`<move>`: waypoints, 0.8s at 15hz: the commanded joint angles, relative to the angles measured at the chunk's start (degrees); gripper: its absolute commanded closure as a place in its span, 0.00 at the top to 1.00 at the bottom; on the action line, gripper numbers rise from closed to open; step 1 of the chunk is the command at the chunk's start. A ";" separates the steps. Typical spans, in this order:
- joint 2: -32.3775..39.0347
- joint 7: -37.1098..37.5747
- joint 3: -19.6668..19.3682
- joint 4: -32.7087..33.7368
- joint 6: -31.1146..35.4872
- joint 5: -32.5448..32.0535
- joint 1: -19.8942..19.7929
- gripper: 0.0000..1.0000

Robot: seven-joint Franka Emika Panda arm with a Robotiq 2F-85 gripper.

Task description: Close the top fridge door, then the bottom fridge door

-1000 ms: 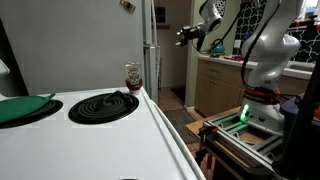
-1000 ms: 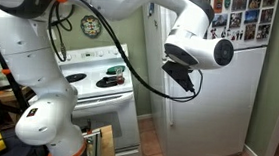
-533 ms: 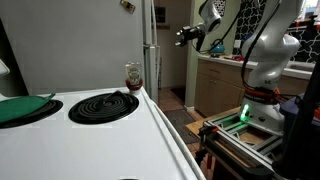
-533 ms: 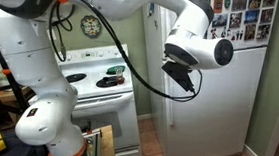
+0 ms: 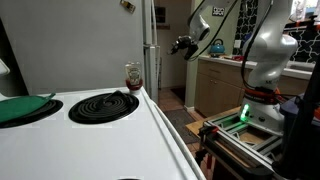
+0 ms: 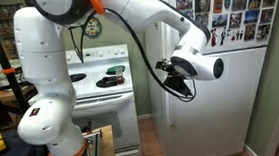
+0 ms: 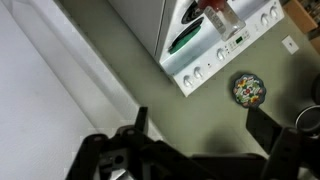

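**A:** Entry one, fingers (image 7: 140,122). State?

**B:** Apart, with nothing between them, per the wrist view. They are past the end of the stove (image 6: 104,80) nearest the doors, and higher than its cooktop.

**A:** Entry two, bottom fridge door (image 6: 222,110)?

**B:** Tall plain panel, just beyond the stove. The fingers are at its stove-side edge, near its top. Touching or just apart: cannot tell.

**A:** Entry three, top fridge door (image 6: 234,23)?

**B:** Short upper panel, well above the stove's back panel. It looks about flush with the lower one. Whether either seal is home: cannot tell.

**A:** Handling note?

**B:** Judged step: pressing the lower panel home. Lay the fingers' flat side on the panel near its stove-side edge. Push square to its face, slow and steady, until it stops. Avoid a fingertip jab, which may skid on smooth metal.
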 commanded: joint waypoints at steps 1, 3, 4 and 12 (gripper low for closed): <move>4.20 -9.67 0.97 3.71 2.43 -1.45 0.94 1.00; 5.24 -14.38 1.26 4.60 4.61 -0.69 1.15 1.00; 5.64 -16.56 1.34 4.83 6.30 0.14 1.23 1.00; 8.82 -28.27 2.97 4.89 11.27 13.73 1.93 1.00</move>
